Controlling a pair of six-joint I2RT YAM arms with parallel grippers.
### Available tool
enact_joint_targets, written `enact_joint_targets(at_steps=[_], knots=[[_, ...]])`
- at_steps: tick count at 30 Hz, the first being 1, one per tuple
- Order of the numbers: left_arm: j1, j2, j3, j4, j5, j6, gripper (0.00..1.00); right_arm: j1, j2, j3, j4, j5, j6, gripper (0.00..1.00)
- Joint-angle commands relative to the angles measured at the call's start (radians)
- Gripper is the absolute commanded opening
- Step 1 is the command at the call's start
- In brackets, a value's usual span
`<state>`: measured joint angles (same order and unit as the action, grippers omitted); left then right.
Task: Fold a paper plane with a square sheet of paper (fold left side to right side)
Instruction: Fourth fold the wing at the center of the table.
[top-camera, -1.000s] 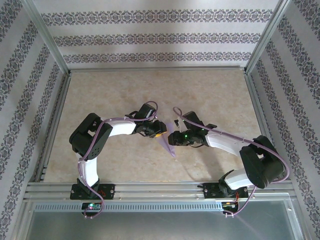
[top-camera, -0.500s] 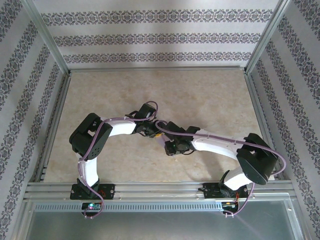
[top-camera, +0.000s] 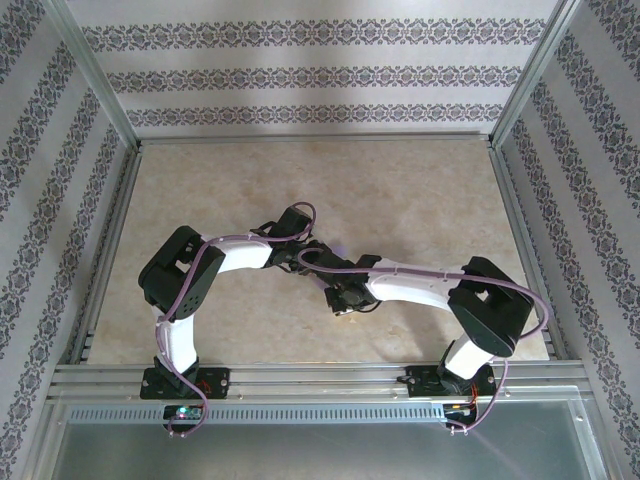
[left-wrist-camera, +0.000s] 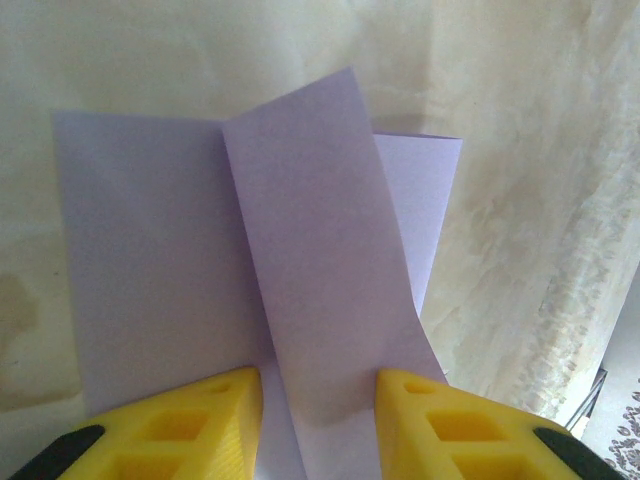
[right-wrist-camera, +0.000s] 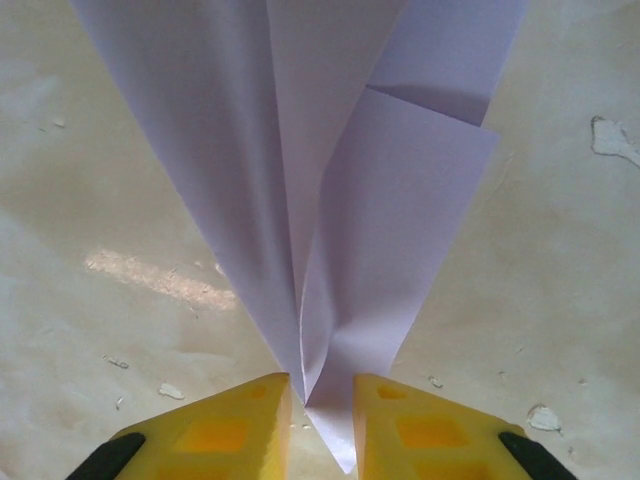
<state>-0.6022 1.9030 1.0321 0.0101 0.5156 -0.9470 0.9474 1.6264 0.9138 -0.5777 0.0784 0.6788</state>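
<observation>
The square sheet of paper, lavender and folded into a pointed paper plane (right-wrist-camera: 290, 150), lies on the beige table. Its narrow nose runs between the yellow fingers of my right gripper (right-wrist-camera: 320, 405), which are closing but do not yet pinch it. In the left wrist view the wide tail end of the paper plane (left-wrist-camera: 140, 260) lies flat with a raised central flap (left-wrist-camera: 320, 260). My left gripper (left-wrist-camera: 318, 405) straddles that flap, open: the right finger (left-wrist-camera: 440, 420) touches its edge and a slim gap shows at the left finger. From above, both wrists meet at mid-table and cover most of the paper.
The beige marbled table (top-camera: 400, 190) is fenced by metal rails and patterned walls on three sides. Small white flecks (right-wrist-camera: 612, 135) dot the surface near the plane. The right forearm (top-camera: 420, 285) lies across the near-centre.
My right arm has swung left and come over the plane's pointed end, and its jaws have narrowed around the nose. The left arm and gripper have stayed put.
</observation>
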Motion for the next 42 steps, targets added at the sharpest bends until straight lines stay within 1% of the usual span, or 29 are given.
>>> enact_joint_targets(at_steps=[1,14,18,29,37,39,42], knots=[[-0.010,0.005,0.007,-0.063,-0.031,0.020,0.36,0.019,0.018,0.022,-0.031,0.034,0.010,0.23],[-0.011,0.002,0.006,-0.063,-0.032,0.020,0.36,0.028,0.041,0.021,-0.037,0.037,0.013,0.18],[-0.010,0.002,0.005,-0.064,-0.031,0.020,0.36,0.028,0.041,0.015,-0.034,0.034,0.015,0.14],[-0.008,0.003,0.009,-0.068,-0.032,0.022,0.36,0.028,0.044,0.005,-0.033,0.023,0.018,0.10],[-0.008,0.002,0.011,-0.071,-0.032,0.024,0.36,0.024,0.032,-0.024,-0.009,-0.002,0.028,0.10],[-0.008,0.004,0.010,-0.071,-0.033,0.024,0.36,0.021,0.019,-0.014,-0.022,-0.006,0.020,0.12],[-0.008,0.004,0.010,-0.071,-0.034,0.024,0.36,0.021,-0.011,0.017,-0.065,0.020,0.007,0.15]])
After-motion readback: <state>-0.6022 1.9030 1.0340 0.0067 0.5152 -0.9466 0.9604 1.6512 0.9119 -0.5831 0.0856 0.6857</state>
